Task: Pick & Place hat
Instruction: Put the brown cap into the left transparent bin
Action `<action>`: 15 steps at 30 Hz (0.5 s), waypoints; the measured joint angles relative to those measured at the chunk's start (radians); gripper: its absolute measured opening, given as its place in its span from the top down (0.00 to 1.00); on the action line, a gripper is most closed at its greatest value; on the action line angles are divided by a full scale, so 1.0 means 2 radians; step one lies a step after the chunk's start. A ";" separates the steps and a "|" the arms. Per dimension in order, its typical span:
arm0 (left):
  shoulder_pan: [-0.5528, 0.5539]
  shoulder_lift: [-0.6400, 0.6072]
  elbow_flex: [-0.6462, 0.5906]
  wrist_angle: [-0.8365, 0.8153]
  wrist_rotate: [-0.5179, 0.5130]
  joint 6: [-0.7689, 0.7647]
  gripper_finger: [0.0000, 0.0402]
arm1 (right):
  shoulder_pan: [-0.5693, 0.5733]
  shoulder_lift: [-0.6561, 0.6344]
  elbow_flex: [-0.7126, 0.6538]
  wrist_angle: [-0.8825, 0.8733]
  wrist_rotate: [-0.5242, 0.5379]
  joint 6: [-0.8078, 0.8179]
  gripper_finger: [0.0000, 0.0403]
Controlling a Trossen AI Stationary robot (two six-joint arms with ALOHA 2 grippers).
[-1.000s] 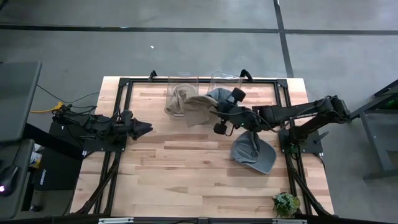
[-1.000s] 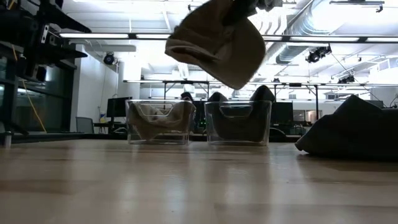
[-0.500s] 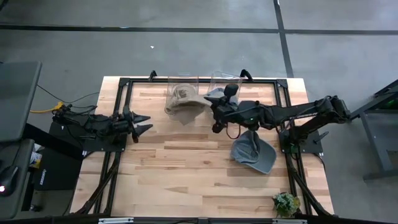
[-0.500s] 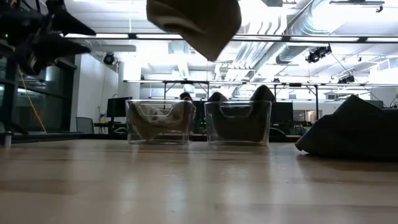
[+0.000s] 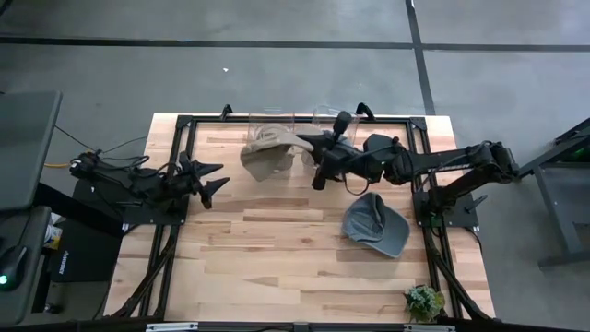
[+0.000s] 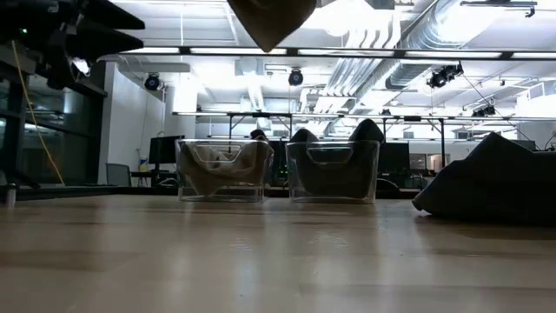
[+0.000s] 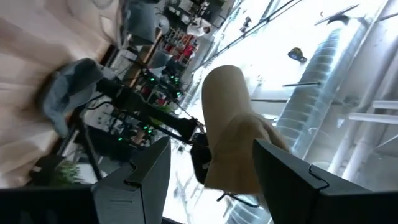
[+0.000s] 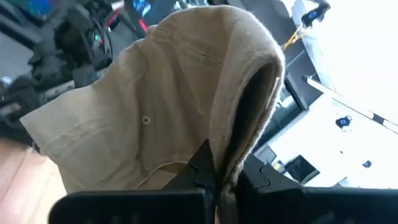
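The right gripper [image 5: 309, 151] is holding a tan hat [image 5: 267, 153] up in the air, its fingers pinched tight on the hat's edge, as the right wrist view shows. Seen from above, the hat is hanging over the far side of the table [image 5: 277, 240], just in front of the left clear bin [image 6: 222, 170]; in the low view only its lower tip is dipping in at the top.

Two clear bins are standing side by side at the far edge. The left one is holding tan fabric that looks like another hat, and the right clear bin [image 6: 333, 171] is holding something dark grey.

A grey hat [image 5: 375, 224] is lying on the table near the right arm's base.

The left gripper [image 5: 214, 180] is hovering over the table's left side with its fingers spread apart, holding nothing
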 joint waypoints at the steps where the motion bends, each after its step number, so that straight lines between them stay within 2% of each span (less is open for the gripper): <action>1: 0.000 0.012 0.000 0.017 -0.002 0.000 0.49 | -0.003 0.000 0.000 0.004 -0.009 0.000 0.97; 7: 0.000 0.102 0.000 0.133 -0.039 0.002 0.49 | -0.006 0.000 0.000 0.028 -0.029 0.009 0.97; 15: 0.010 0.218 0.000 0.313 -0.040 0.032 0.49 | -0.006 0.000 0.000 0.043 -0.048 0.018 0.97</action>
